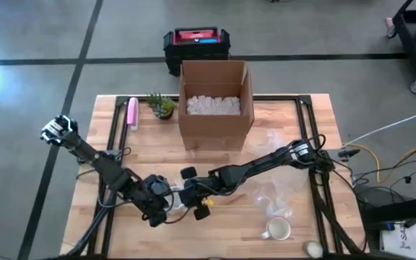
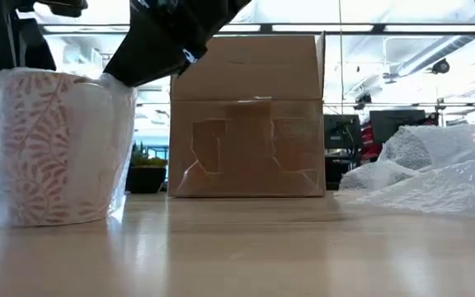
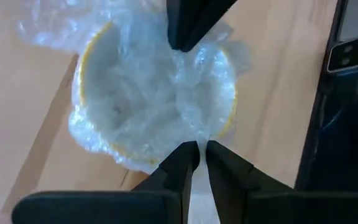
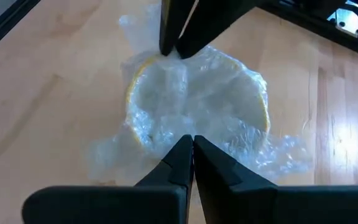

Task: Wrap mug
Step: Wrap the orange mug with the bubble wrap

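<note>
The mug (image 3: pixel 154 99), swathed in wrap (image 4: pixel 197 124), stands at the worktop's (image 1: pixel 295 123) front left. Left end effector (image 3: pixel 196 148) and right end effector (image 4: pixel 188 140) each pinch the wrap at opposite rim sides. A box (image 1: pixel 215 105) stands behind; a second mug (image 1: pixel 278 229) sits right.

A workshop or lab: concrete floor (image 1: pixel 42 43), toolbox (image 1: pixel 196 42), monitors (image 2: pixel 394 124) behind.

The patterned white mug (image 2: pixel 52 148) is veiled by clear bubble wrap (image 3: pixel 148 93), its handle unseen. The low view's 9 o'clock edge crops it. Both arms overlap it from overhead.
</note>
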`<state>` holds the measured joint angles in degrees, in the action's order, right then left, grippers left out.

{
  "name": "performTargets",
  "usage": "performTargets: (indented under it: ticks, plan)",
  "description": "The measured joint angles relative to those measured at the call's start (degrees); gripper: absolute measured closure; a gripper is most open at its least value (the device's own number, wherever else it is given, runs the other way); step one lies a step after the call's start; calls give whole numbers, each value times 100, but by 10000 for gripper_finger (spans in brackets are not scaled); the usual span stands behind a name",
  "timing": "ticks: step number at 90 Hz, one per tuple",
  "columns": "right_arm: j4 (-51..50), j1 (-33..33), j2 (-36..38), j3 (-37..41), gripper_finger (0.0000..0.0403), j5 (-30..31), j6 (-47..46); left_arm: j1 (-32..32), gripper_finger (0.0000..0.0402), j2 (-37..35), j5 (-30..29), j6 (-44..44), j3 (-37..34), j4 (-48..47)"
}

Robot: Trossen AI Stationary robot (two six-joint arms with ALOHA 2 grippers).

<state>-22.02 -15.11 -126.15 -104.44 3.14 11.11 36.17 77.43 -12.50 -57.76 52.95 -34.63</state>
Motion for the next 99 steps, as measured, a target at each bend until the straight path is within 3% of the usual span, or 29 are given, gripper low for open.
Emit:
performTargets:
  ticks: [23, 63, 99]
  plan:
    - [22, 0, 0, 1, 401, -8, 0, -192, 365, 37, -267, 177, 1, 72]
    - [179, -1, 22, 9, 401, -9, 2, -473, 365, 892, 208, 343, -24, 282]
    - [586, 0, -164, 10, 401, -16, 35, -473, 365, 795, 258, 635, -57, 506]
